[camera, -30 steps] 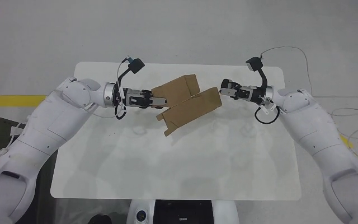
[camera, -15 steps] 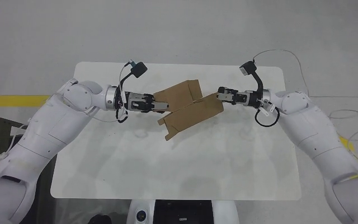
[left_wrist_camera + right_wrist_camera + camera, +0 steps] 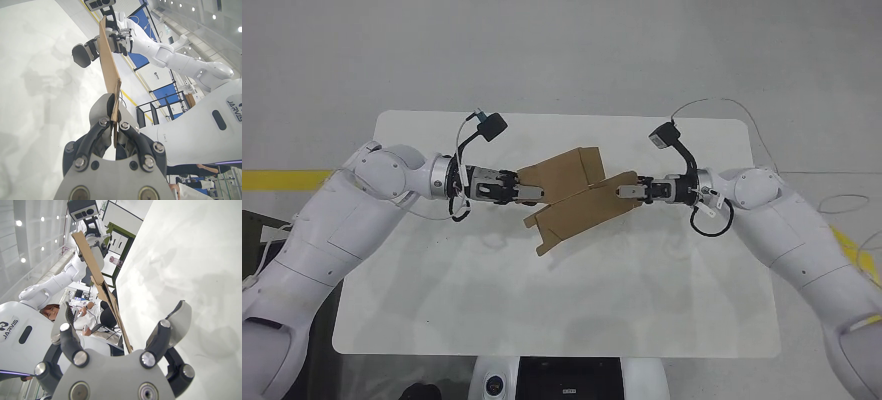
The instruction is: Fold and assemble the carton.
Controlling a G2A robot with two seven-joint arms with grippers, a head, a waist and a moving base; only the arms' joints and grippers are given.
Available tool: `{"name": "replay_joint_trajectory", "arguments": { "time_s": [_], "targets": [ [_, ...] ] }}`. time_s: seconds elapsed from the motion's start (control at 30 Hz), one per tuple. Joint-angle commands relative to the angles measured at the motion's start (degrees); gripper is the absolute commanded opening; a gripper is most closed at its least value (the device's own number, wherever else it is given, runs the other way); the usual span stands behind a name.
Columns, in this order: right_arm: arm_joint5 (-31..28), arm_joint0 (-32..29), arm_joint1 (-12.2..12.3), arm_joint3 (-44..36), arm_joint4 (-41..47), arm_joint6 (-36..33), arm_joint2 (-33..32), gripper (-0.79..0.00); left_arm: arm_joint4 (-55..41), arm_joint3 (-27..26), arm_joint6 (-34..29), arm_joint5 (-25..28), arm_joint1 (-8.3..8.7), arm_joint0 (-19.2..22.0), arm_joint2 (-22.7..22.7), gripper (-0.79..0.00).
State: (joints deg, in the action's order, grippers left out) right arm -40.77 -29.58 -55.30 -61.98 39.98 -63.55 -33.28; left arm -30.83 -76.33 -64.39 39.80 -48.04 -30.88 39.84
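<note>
Top view: flat brown carton [image 3: 577,192] over middle of white bench [image 3: 542,300], stretched between left hand [image 3: 532,189] and right hand [image 3: 623,189]. Lowest corner possibly touching bench; unclear.

Left wrist view: left hand [image 3: 114,108] clamped tight on carton [image 3: 108,62] edge, board seen edge-on.

Right wrist view: right hand [image 3: 122,308] spread wide, fingers either side of carton [image 3: 94,270] edge, not gripping.

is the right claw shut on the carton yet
Open. The right claw has its fingers wide apart, one each side of the carton edge, neither touching it.
</note>
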Motion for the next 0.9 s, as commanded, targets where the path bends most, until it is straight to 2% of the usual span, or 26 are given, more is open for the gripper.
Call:
{"name": "replay_joint_trajectory", "arguments": {
  "time_s": [0.0,0.5,0.53,0.6,0.63,0.87],
  "targets": [
    [-0.4,0.1,0.2,-0.6,0.0,0.4,0.6,0.000,-0.2,0.1,-0.4,-0.3,-0.18,-0.1,0.2,-0.785],
    [-3.3,1.9,1.9,-2.9,-0.3,3.3,5.5,0.000,0.9,1.6,-1.2,-1.2,-1.35,-0.8,1.6,-0.785],
    [-3.5,2.1,2.0,-3.0,-0.4,3.5,5.9,-0.022,1.0,1.7,-1.3,-1.2,-1.42,-0.8,1.7,-0.785],
    [-3.8,2.5,2.2,-3.0,-0.3,3.8,6.7,-0.357,1.2,1.9,-1.3,-1.3,-1.57,-1.0,1.9,-0.785],
    [-4.0,2.7,2.3,-3.0,-0.3,4.0,7.1,-0.434,1.3,2.0,-1.4,-1.3,-1.64,-1.0,2.0,-0.785],
    [-4.9,4.0,2.8,-3.0,0.1,4.9,9.9,-0.603,1.9,2.4,-1.7,-1.6,-2.06,-1.4,2.7,-0.785]
  ]
}}
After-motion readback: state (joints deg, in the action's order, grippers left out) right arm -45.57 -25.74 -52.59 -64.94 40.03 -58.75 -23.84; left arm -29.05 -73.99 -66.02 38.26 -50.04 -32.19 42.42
